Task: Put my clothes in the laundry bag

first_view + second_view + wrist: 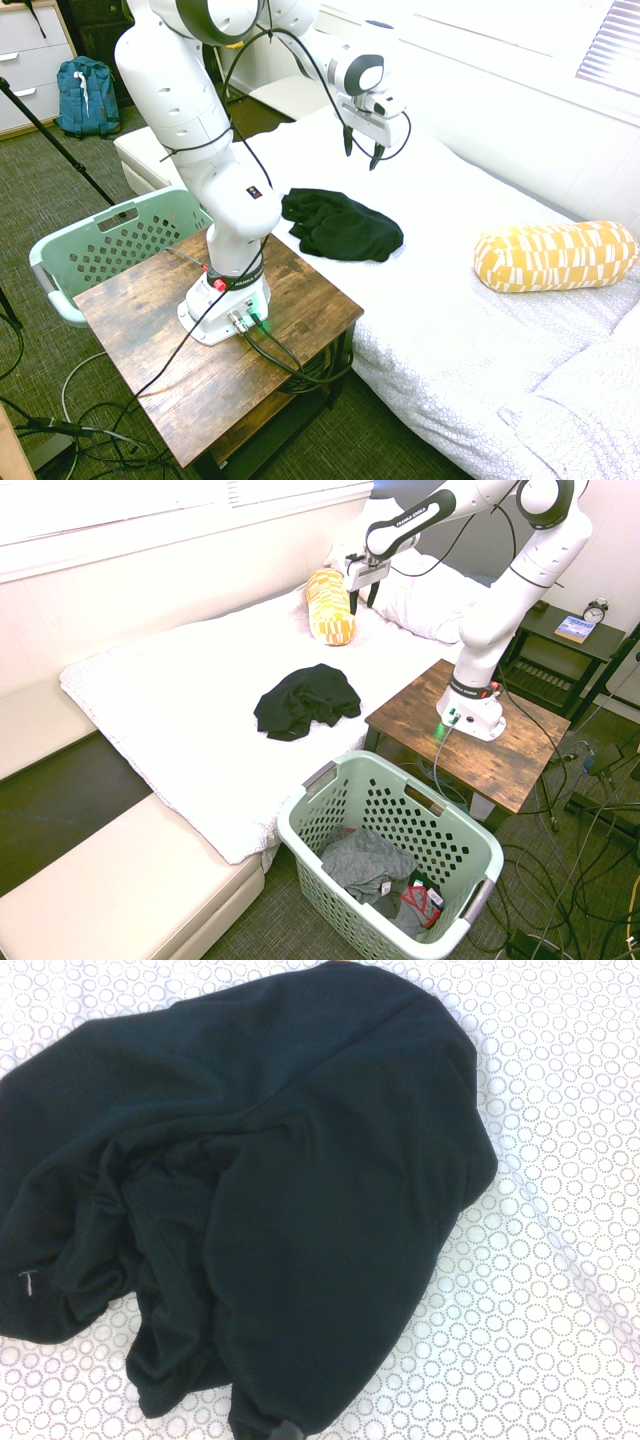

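Black garment, first exterior view: the black garment (343, 226) lies in a loose heap on the bed (440, 350), unheld, its folds slack as if dropped rather than laid out.
Gripper, same view: the gripper (362, 153) is raised higher than the garment, jaws apart with nothing between them, presumably kept wide to take a fold.
Yellow pillow, same view: the yellow pillow (555, 257) is well apart from the garment, so it should not hinder a grasp.
Laundry basket, second exterior view: the green basket (391, 856) stands on the floor, lower than the garment and beside its bed, probably to keep the carry short.
Grey clothes, same view: the grey clothes (368, 865) sit inside that basket, apart from the garment, which has yet to join them.
Garment folds, wrist view: raised folds (180, 1200) within the garment look easiest to pinch; its flatter part may slip.
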Robot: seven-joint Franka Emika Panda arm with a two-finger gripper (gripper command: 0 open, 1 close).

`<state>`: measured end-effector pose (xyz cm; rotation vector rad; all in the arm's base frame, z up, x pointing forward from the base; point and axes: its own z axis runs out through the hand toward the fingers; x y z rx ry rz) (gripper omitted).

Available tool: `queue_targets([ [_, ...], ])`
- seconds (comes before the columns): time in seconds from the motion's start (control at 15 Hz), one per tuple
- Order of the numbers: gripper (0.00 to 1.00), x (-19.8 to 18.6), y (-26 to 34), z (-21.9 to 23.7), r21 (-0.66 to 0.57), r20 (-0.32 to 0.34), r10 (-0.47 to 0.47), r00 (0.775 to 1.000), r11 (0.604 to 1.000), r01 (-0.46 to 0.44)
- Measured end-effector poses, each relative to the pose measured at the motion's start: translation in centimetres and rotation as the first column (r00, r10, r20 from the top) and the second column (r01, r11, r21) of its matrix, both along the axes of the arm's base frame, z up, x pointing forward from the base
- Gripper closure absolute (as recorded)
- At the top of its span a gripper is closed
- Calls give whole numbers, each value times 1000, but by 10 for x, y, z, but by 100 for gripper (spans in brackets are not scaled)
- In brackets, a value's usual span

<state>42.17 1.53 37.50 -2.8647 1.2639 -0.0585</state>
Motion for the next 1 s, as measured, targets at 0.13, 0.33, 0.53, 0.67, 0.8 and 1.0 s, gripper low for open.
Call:
queue_targets([
  [0.13, 0, 1, 1, 0, 0, -1, 11, 1000, 1000, -11],
  [0.33, 0, 16, 17, 1, -3, 13, 63, 998, 998, -63],
  [0.53, 0, 48, 42, -27, 9, -9, 119, 993, 993, -119],
  [0.67, 0, 75, 63, -53, 25, -26, 162, 986, 987, -161],
  [0.8, 0, 97, 87, -81, 40, -51, 207, 977, 978, -205],
  [1.0, 0, 113, 121, -129, 72, -100, 269, 958, 962, -263],
])
